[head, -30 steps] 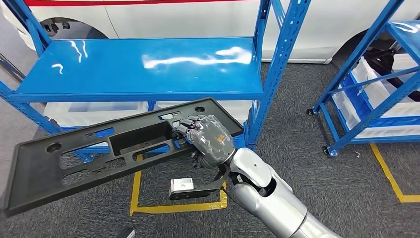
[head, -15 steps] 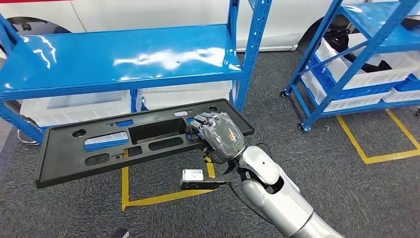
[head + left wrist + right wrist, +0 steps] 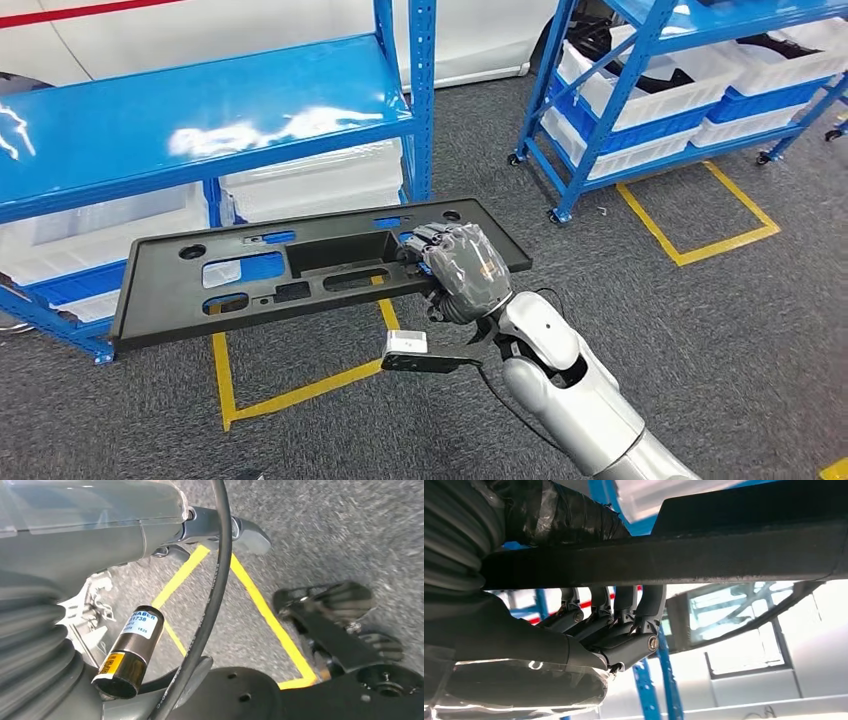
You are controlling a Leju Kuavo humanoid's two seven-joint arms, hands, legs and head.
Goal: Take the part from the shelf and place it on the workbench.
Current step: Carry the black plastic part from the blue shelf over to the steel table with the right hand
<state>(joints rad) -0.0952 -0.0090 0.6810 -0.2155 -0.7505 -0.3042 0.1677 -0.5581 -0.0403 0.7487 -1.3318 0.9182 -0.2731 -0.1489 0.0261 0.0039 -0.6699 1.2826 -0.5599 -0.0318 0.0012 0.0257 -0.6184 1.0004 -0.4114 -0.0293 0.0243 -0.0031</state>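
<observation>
The part (image 3: 160, 290) is a long black plastic panel with cut-outs, held roughly level in front of the blue shelf (image 3: 200, 110), at about lower-shelf height. My right hand (image 3: 465, 270) grips its right end, fingers hooked over the near edge. In the right wrist view the fingers (image 3: 624, 630) curl around the panel's edge (image 3: 724, 555). My left hand (image 3: 240, 530) hangs over the grey carpet in the left wrist view, its thumb stretched out and nothing in it.
White bins (image 3: 320, 180) sit on the shelf's lower level behind the panel. A second blue rack (image 3: 640, 60) with white and blue bins stands at the right. Yellow tape lines (image 3: 700, 215) mark the grey carpet. Open floor lies at the right front.
The whole view has swung to the right, so the shelf has slid left in the picture. The panel stays in my right hand, now held more level.
</observation>
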